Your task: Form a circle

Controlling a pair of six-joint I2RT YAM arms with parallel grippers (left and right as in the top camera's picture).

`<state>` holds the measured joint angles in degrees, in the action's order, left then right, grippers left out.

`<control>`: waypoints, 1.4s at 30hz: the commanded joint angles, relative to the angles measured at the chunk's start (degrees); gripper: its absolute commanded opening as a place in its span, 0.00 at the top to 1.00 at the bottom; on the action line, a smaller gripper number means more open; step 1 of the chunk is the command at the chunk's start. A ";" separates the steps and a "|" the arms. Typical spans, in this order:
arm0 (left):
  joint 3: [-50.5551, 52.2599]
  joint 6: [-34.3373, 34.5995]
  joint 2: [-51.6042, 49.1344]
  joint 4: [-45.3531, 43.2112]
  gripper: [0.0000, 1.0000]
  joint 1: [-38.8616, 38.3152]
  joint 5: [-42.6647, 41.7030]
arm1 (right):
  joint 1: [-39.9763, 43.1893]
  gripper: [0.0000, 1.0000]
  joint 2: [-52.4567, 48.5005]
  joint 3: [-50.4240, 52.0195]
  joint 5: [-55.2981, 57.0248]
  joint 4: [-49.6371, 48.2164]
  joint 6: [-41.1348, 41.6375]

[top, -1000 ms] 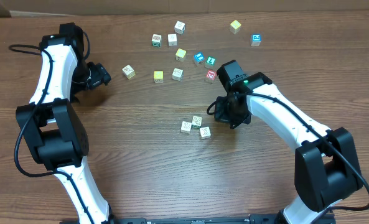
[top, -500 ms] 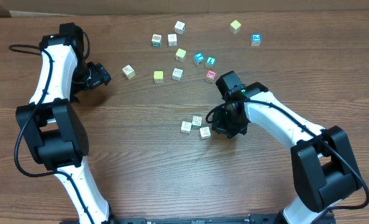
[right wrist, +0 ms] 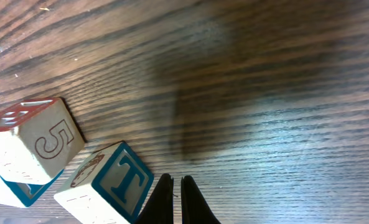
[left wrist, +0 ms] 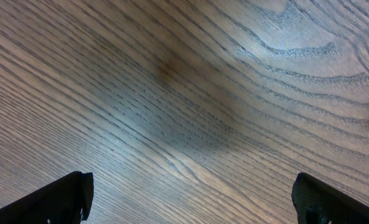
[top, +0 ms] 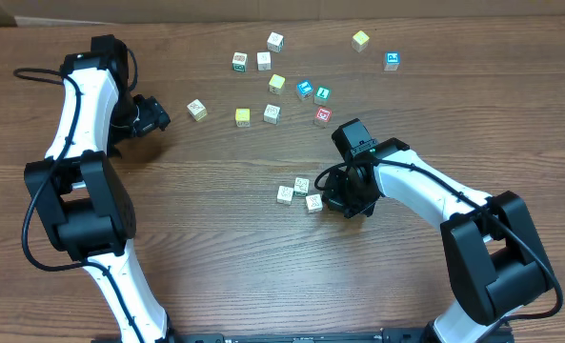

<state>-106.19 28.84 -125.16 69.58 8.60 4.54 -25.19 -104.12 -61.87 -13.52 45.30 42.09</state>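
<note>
Moved down-left toward the clump of cubes [top: 301, 193] mid-table since a second ago: right gripper [top: 332, 198], now just right of the clump, jaws pinched shut on nothing. Well apart at far left, left gripper [top: 154, 115] spread fully wide, empty, over the wood table [left wrist: 190, 93].

My right gripper [top: 332, 197] has drawn back toward my base and inward. A second ago it stood apart from the clump of small cream wooden picture cubes [top: 302, 186]; now it sits just beside it.
</note>
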 commanded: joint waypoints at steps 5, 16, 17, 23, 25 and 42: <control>0.22 1.18 -0.72 -0.02 0.01 -0.37 -0.09 | -0.24 0.96 -0.11 0.33 -5.49 -2.38 -1.77; 0.22 1.18 -0.72 -0.04 0.01 -0.37 -0.09 | -0.24 0.96 -0.11 0.33 -5.68 -1.42 -1.55; 0.22 1.18 -0.72 -0.02 0.01 -0.37 -0.09 | -0.24 0.96 -0.11 0.33 -5.66 -1.40 -1.55; 0.22 1.18 -0.72 -0.02 0.00 -0.37 -0.09 | -0.24 0.96 -0.11 0.33 -5.66 -1.31 -1.36; 0.22 1.18 -0.72 -0.02 0.00 -0.37 -0.09 | -0.24 0.96 -0.11 0.33 -5.60 -1.36 -1.38; 0.22 1.18 -0.72 -0.02 0.00 -0.37 -0.09 | 11.04 0.96 -0.11 -3.72 8.68 -1.81 -7.56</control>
<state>-106.19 28.86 -125.16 69.58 8.60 4.54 -16.73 -104.12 -62.76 -10.22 44.01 37.76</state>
